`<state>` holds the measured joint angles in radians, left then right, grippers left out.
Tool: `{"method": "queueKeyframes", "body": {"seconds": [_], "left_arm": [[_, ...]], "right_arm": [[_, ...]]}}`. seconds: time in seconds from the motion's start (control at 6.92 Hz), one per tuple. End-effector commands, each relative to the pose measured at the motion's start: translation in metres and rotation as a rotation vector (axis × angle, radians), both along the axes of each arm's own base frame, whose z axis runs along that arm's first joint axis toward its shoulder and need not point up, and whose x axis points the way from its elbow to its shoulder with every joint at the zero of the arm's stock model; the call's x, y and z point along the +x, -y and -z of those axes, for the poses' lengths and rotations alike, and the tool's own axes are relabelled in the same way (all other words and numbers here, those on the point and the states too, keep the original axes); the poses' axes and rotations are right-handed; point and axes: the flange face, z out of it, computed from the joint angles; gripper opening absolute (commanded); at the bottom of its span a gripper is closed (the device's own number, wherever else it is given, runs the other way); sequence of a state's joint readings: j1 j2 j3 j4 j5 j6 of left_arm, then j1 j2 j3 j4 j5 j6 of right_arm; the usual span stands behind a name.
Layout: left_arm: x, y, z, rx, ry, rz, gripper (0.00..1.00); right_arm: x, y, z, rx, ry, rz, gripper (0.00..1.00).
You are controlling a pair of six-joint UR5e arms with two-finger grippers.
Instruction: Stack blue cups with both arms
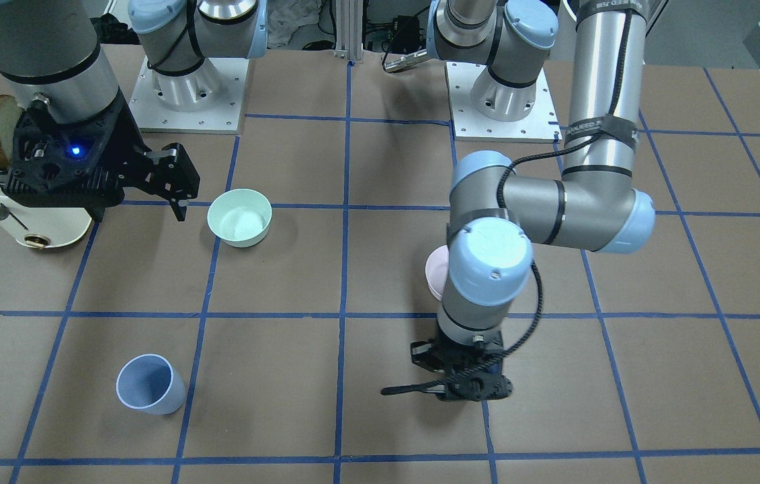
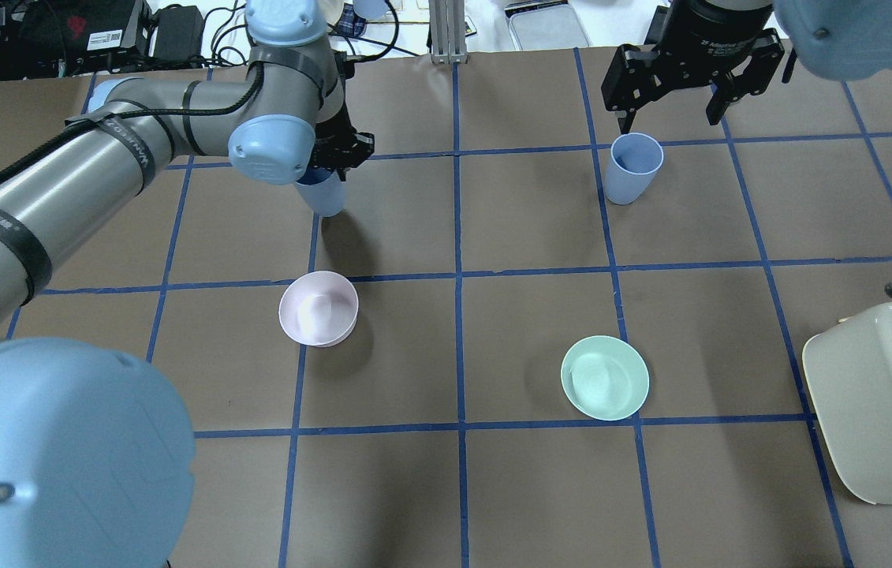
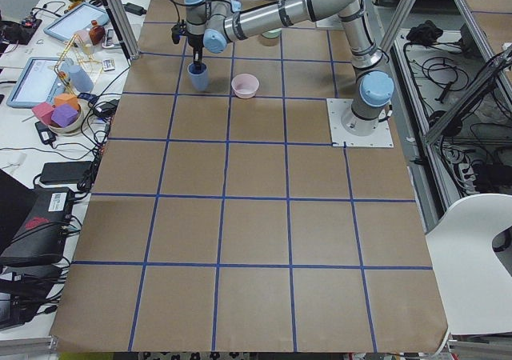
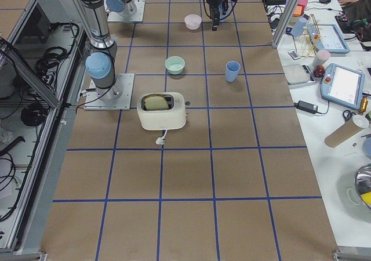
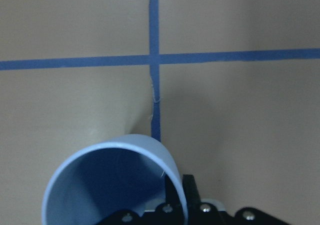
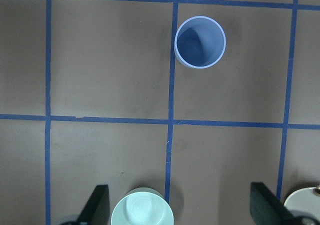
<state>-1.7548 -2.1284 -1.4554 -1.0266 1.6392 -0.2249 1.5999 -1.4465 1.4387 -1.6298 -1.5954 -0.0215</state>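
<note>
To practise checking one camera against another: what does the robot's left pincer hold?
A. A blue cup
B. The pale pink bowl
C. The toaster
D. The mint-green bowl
A: the left wrist view shows a blue cup right at the left pincer, with a finger on its rim, while the pink bowl and the mint-green bowl sit apart on the table.

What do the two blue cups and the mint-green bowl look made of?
The standing blue cup and held blue cup: likely plastic, matte, even colour, thin lighter rims, no glare. The mint-green bowl: plastic-looking too, smooth, slight sheen; melamine possible.
</note>
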Motion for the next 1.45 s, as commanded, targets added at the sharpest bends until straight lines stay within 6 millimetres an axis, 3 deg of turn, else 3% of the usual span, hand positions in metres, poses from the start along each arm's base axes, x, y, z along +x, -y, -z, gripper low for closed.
{"method": "queueKeyframes", "body": {"seconds": [0.0,0.14,0.29,0.43,0.58,0.72,0.87,1.16,1.3], "left_arm": [[-0.124,-0.064,0.014,0.018,-0.027,-0.055,0.0],[-0.159,-0.093,0.01,0.018,-0.03,-0.043,0.0],[-0.169,-0.108,0.021,0.054,-0.046,-0.027,0.0],[-0.16,-0.126,0.038,0.09,-0.037,-0.014,0.0],[-0.152,-0.131,0.043,0.09,-0.023,-0.018,0.88],[-0.151,-0.124,0.031,0.054,-0.033,-0.028,1.0],[-0.143,-0.114,-0.003,0.032,-0.053,-0.044,1.0],[-0.097,-0.08,-0.059,0.13,-0.079,-0.135,1.0],[-0.067,-0.056,-0.097,0.149,-0.092,-0.191,1.0]], "right_arm": [[-0.001,-0.002,0.004,0.007,0.0,0.002,1.0],[-0.001,-0.002,0.005,0.005,0.0,0.002,1.0],[-0.001,-0.002,0.005,0.005,0.0,0.002,1.0],[-0.001,-0.001,0.005,0.004,0.0,0.002,1.0],[-0.001,-0.002,0.005,0.007,0.0,0.002,1.0],[-0.001,-0.001,0.006,0.008,0.0,0.002,1.0],[-0.001,-0.002,0.006,0.008,0.0,0.002,1.0],[-0.001,-0.002,0.006,0.008,0.0,0.003,1.0],[-0.001,-0.002,0.006,0.008,0.0,0.002,1.0]]}}
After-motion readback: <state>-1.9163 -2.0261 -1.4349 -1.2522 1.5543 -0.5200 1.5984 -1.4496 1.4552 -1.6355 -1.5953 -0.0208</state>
